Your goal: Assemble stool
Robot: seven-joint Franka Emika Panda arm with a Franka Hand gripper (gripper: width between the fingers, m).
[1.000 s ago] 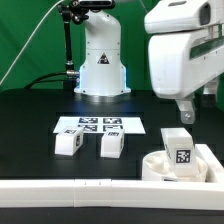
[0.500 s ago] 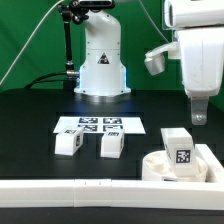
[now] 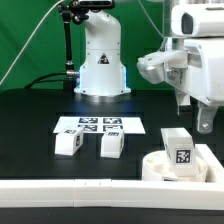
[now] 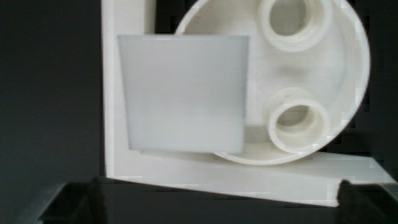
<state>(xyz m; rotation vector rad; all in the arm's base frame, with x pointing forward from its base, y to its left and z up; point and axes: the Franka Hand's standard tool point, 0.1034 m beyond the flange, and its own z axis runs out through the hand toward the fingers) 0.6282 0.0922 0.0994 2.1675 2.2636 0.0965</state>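
Black table fills most of the exterior view, with a green backdrop in the upper left and the arm's white base at upper centre. In the lower right of that frame sits the round white plastic seat disc, close against the long white rail that runs along the bottom edge. One short blocky white upright leg, bearing a square tag, stands on it. The wrist view shows the same pair from above: the upright leg covers part of the seat disc, two round socket holes show beside it, and the rail borders the disc. Whether that leg is fully seated cannot be told. A first loose leg and a second loose leg lie on the table at lower centre-left, just in front of the flat white marker board and well apart from the disc. The gripper hangs at the right of the frame above the disc, jaws wide and holding nothing. As I judge it, one leg is placed, while the two loose ones have yet to be fetched, set into the open sockets and fixed, so the assembly looks early on.
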